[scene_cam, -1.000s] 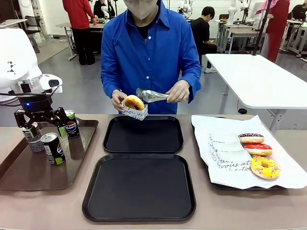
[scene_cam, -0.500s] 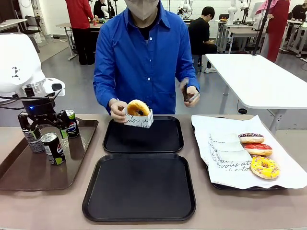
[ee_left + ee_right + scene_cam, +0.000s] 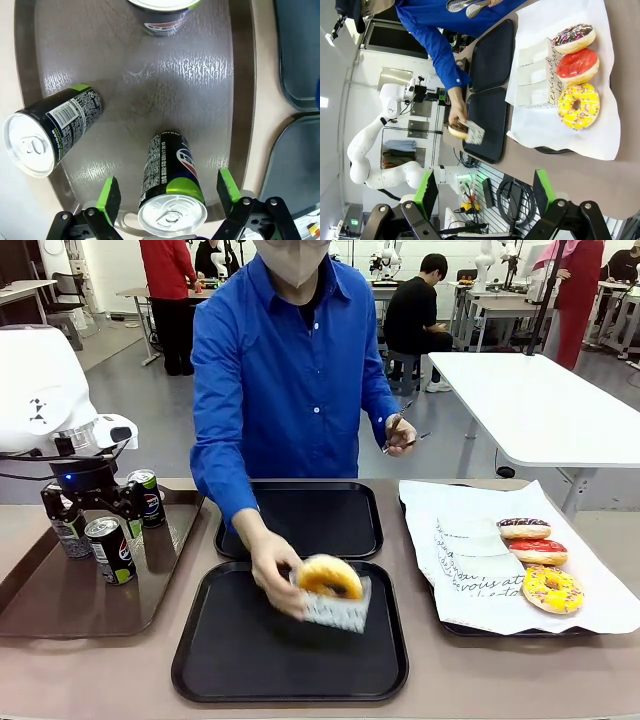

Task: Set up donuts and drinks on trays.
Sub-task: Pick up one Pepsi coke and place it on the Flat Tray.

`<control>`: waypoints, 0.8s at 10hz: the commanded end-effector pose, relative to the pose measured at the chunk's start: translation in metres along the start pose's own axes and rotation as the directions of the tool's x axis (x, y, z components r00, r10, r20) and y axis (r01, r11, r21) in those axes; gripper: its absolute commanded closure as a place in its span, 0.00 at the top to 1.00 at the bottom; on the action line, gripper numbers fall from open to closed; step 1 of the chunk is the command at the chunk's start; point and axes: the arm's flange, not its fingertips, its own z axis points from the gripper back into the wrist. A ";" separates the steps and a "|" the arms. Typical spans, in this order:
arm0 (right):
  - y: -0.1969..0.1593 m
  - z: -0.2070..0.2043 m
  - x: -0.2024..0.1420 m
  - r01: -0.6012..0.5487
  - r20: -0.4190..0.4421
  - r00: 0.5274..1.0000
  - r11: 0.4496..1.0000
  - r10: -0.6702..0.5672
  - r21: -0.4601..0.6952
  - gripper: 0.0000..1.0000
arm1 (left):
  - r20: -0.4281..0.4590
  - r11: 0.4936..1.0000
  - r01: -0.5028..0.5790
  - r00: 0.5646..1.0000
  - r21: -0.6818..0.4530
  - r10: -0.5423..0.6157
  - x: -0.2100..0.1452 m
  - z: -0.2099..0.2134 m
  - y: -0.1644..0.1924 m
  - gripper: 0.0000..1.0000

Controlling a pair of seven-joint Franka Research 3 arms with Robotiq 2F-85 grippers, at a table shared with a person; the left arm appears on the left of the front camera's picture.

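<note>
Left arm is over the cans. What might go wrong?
1. The open left end effector sits over one can, with a second can close beside it; a descending finger may tip that one.
2. The person's hand holds a donut over the near black tray, so moving a can there now risks contact.
</note>
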 end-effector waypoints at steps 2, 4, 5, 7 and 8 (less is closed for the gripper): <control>-0.001 0.001 0.001 -0.017 0.010 1.000 1.000 0.017 0.019 1.00 | 0.019 0.999 0.029 0.999 0.021 -0.029 -0.002 -0.005 0.001 1.00; -0.001 0.001 0.001 -0.017 0.010 1.000 1.000 0.017 0.019 1.00 | 0.021 0.998 0.056 0.998 0.020 -0.056 -0.003 -0.005 0.001 0.85; -0.001 0.001 0.001 -0.017 0.010 1.000 1.000 0.017 0.019 1.00 | 0.017 0.998 0.063 0.998 0.021 -0.063 -0.003 -0.004 0.001 0.81; -0.001 0.001 0.001 -0.017 0.010 1.000 1.000 0.017 0.019 1.00 | 0.004 0.998 0.052 0.999 0.025 -0.052 -0.003 -0.006 0.002 0.75; -0.001 0.001 0.001 -0.017 0.010 1.000 1.000 0.017 0.019 1.00 | -0.002 0.998 0.051 0.999 0.025 -0.050 -0.004 -0.007 0.002 0.46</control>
